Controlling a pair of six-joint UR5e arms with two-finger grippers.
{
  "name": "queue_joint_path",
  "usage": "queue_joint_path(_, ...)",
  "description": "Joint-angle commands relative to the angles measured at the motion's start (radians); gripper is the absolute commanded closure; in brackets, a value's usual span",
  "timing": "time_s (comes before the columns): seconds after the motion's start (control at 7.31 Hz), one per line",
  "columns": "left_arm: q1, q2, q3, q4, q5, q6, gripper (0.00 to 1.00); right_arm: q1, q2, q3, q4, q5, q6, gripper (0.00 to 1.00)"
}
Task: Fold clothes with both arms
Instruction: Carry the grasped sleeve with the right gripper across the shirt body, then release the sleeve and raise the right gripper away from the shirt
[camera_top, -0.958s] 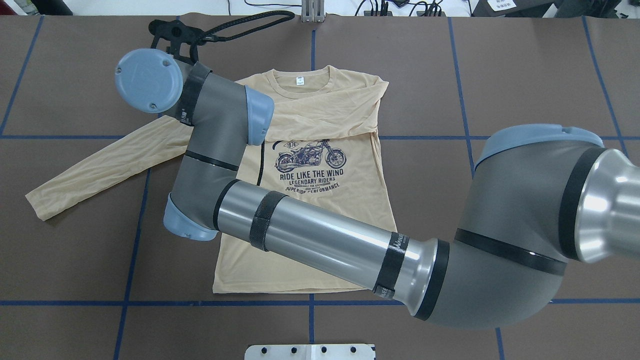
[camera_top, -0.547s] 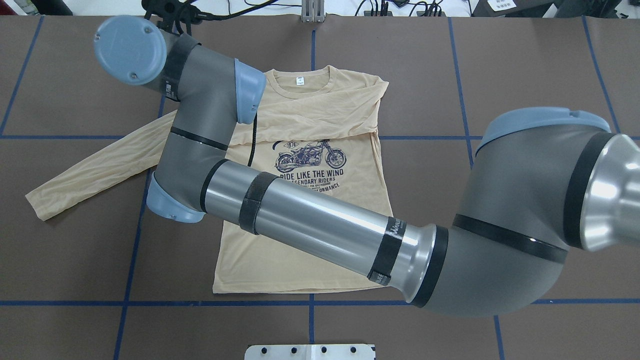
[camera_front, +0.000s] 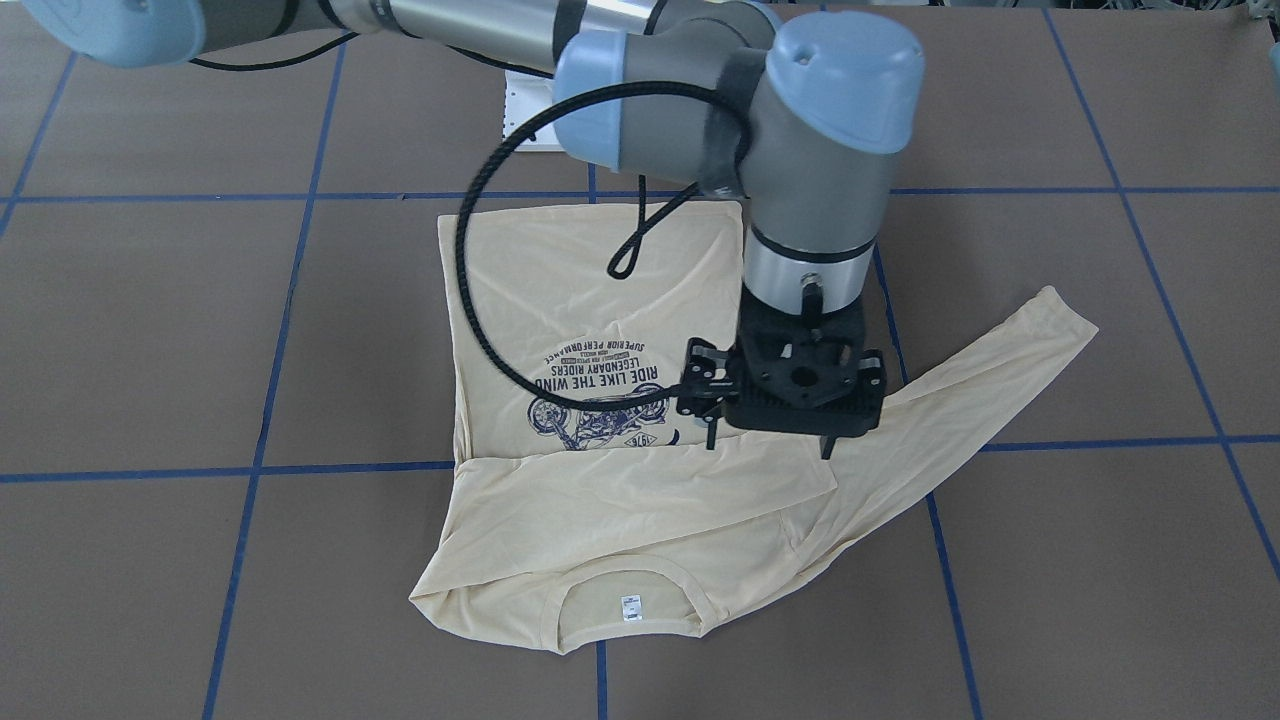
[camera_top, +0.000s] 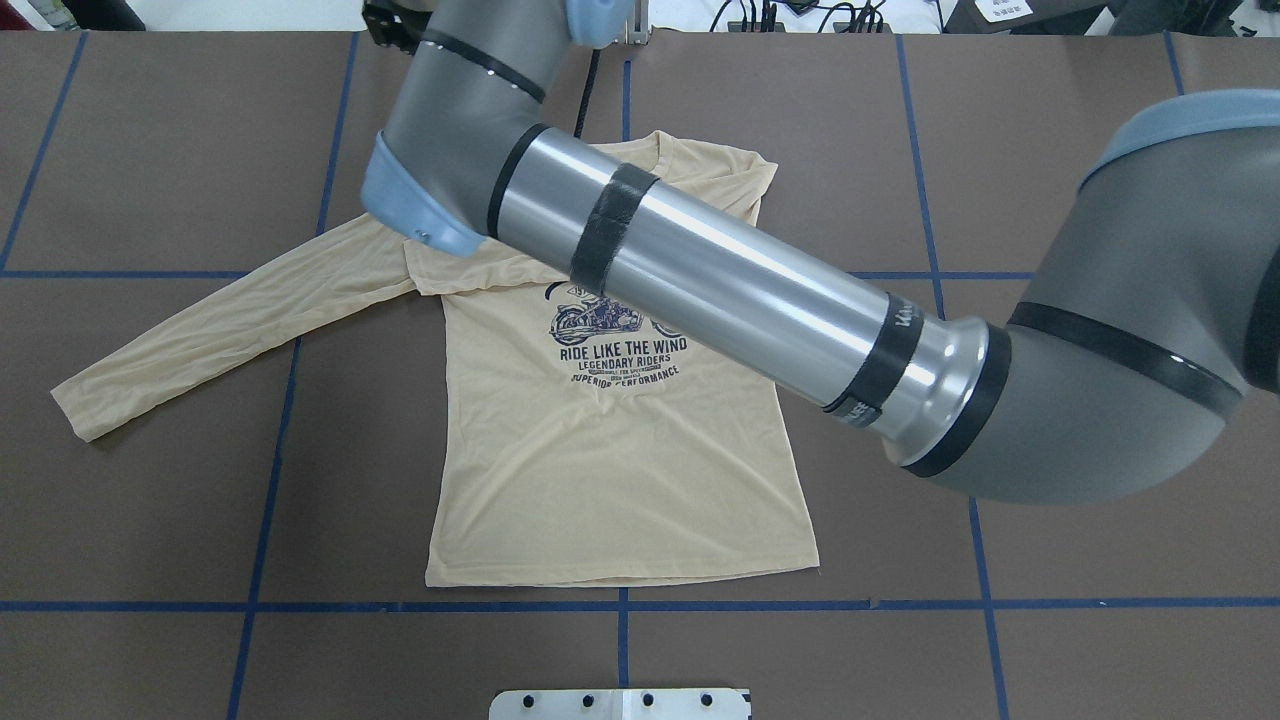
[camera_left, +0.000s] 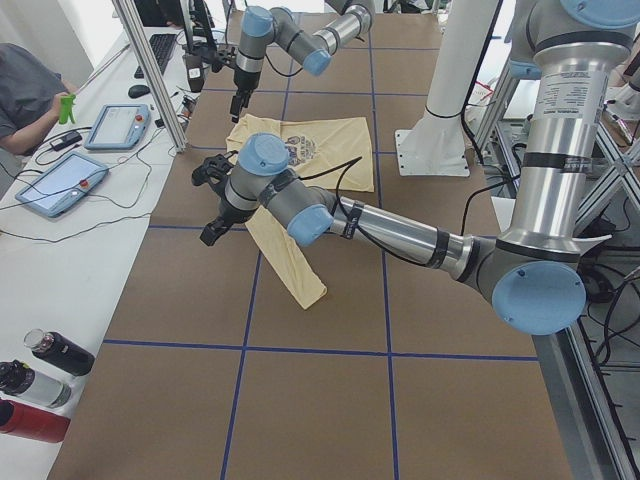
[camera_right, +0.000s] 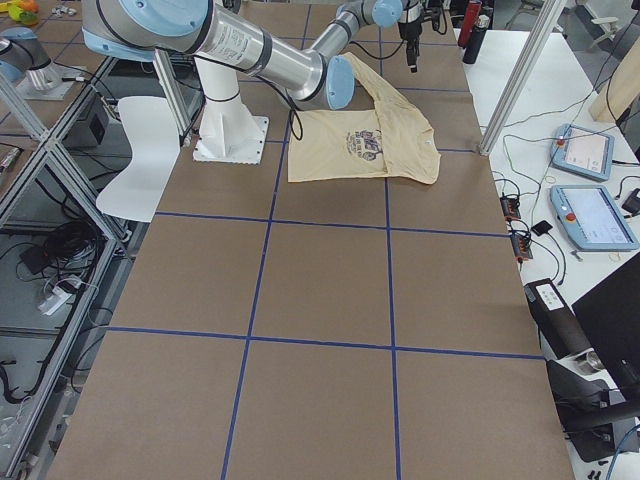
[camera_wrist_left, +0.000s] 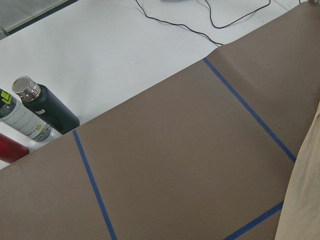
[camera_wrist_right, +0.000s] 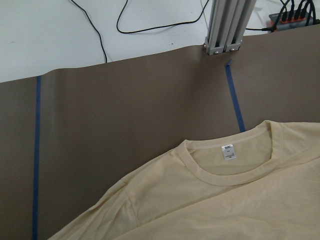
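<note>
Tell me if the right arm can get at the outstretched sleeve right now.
Probably yes. The right gripper hangs open and empty near the shoulder end of the sleeve, which lies flat with nothing on it. Its far end may be a longer stretch.
</note>
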Motion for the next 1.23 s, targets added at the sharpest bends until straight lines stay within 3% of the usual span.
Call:
queue_joint_path(0.0, 0.067, 0.042, 0.003, -0.093, 0.023, -0.163, 0.0, 0.082, -0.219, 0.247, -0.098, 0.088, -0.165, 0.0)
queue_joint_path(0.14, 0.124, 0.073, 0.003, -0.158, 0.073, -0.253, 0.0, 0.102, -0.367, 0.39, -0.098, 0.112, -0.229, 0.0)
queue_joint_path(0.41, 0.233, 0.156, 0.012, -0.314, 0.142, -0.39, 0.0, 0.172, -0.762, 0.783, -0.098, 0.164, -0.433, 0.0)
queue_joint_path(0.55, 0.276, 0.205, 0.03, -0.395, 0.194, -0.43, 0.0, 0.223, -0.909, 0.907, -0.097, 0.203, -0.551, 0.0)
queue_joint_path(0.82, 0.313, 0.238, 0.176, -0.59, 0.22, -0.457, 0.0, 0.339, -1.141, 1.033, -0.08, 0.301, -0.756, 0.0)
queue_joint_path(0.96, 0.339, 0.238, 0.27, -0.7, 0.259, -0.493, 0.0, 0.416, -1.246, 1.051, -0.037, 0.359, -0.868, 0.0)
queue_joint_path(1.09, 0.403, 0.239, 0.295, -0.753, 0.311, -0.56, 0.0, 0.486, -1.351, 1.045, 0.044, 0.411, -0.965, 0.0)
